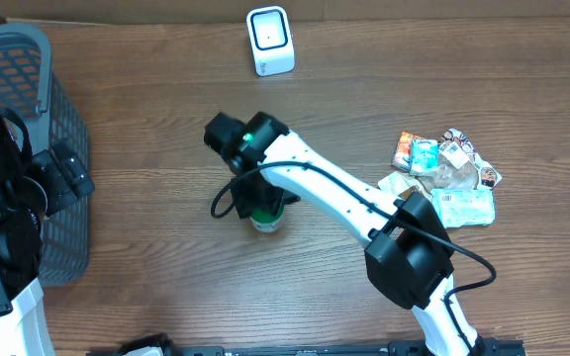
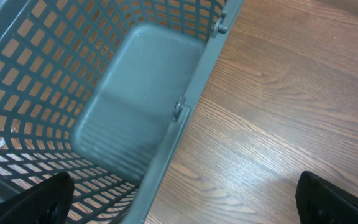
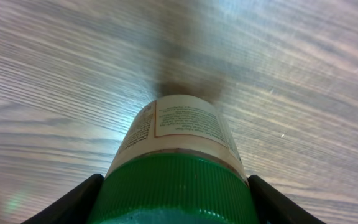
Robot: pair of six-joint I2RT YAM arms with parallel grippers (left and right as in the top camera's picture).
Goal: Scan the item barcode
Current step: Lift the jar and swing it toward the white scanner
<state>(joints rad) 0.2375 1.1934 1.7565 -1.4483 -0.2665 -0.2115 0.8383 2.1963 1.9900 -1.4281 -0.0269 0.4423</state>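
Green ribbed cap and white label: the bottle [image 3: 178, 162] is held upright just above the wooden table [image 3: 55, 74] by the right gripper [image 3: 178, 202]. Its fingers [image 3: 73, 202] sit just beside the cap on either side; they already press it. The label carries a block of small print, too fine to read. Ahead of that hand, well apart, stands a white scanner [image 1: 270, 40]. The left gripper [image 2: 179, 205] is spread wide, fingertips [image 2: 42, 199] far apart, above the grey basket's rim [image 2: 185, 106].
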